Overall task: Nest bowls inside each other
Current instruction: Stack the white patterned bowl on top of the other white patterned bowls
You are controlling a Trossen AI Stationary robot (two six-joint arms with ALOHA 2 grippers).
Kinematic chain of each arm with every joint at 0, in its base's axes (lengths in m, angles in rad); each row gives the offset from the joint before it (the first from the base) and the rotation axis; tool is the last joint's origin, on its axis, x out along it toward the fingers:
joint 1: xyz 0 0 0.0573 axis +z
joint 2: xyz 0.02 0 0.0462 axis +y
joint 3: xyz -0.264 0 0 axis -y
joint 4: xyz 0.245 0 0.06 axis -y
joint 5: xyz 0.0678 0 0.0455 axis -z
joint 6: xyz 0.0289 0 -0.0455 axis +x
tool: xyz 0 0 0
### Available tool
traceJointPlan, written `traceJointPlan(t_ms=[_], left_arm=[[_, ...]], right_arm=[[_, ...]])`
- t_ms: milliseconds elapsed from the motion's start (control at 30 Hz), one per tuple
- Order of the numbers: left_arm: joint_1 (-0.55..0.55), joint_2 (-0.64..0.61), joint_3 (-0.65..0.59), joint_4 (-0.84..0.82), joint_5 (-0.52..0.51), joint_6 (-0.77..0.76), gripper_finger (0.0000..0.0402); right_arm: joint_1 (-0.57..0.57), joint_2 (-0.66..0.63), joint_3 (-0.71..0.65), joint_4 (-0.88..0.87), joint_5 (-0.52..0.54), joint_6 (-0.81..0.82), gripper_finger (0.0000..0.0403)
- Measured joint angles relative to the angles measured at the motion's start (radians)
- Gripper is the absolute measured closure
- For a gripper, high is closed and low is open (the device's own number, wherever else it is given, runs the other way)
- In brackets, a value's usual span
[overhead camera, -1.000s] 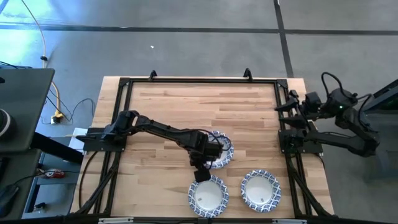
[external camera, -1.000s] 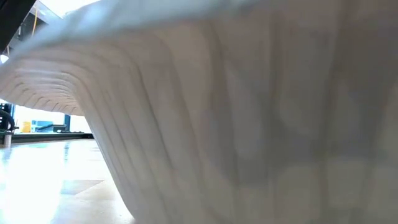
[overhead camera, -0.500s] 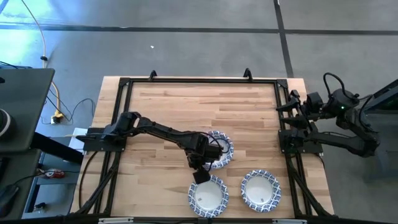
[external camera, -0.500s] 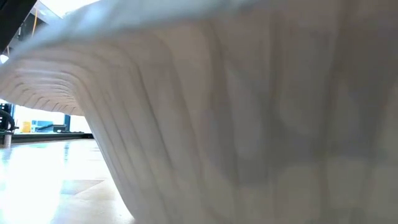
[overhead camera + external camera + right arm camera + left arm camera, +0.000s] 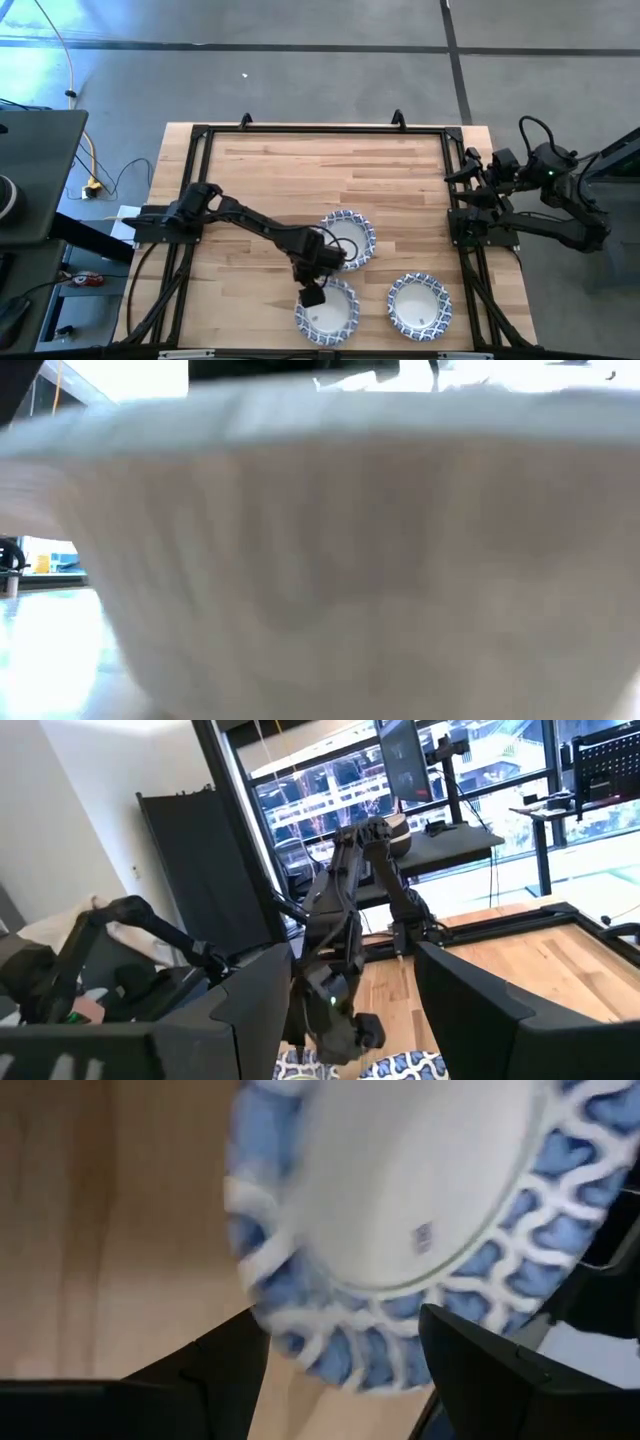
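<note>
Left tool (image 5: 312, 293) sat at the near bowl's (image 5: 327, 309) rim, fingers spread either side of the rim in the wrist view, not pinching it. Risk, as I judged it: bowl skidding off the worktop (image 5: 260, 170) front edge if pushed rather than gripped. All three bowls looked empty: near bowl, right bowl (image 5: 419, 304), middle bowl (image 5: 348, 238) behind. Right tool (image 5: 452, 173) parked far right, fingers apart.

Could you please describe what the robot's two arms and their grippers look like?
Both arms are dark, slender and jointed. The left gripper ends in two flat, black, wedge-shaped fingers. The right gripper has similar dark fingers, and a black cable loops above that arm.
</note>
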Motion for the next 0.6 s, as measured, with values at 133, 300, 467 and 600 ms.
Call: traceJointPlan(t_ms=[133,300,467,600], left_arm=[[0.014,-0.068,-0.07,0.099,-0.003,-0.05,0.0156],[0.044,-0.134,-0.152,0.116,-0.031,-0.063,0.0156],[0.066,-0.19,-0.286,0.247,-0.007,-0.121,0.0156],[0.077,-0.235,-0.378,0.377,0.0,-0.186,0.0156]], right_arm=[[0.0,0.0,0.0,0.001,0.011,-0.007,0.0197],[0.0,0.0,0.0,0.003,0.032,-0.024,0.0197],[0.0,0.0,0.0,0.004,0.033,-0.007,0.0197],[0.0,0.0,0.0,0.003,0.032,0.002,0.0197]])
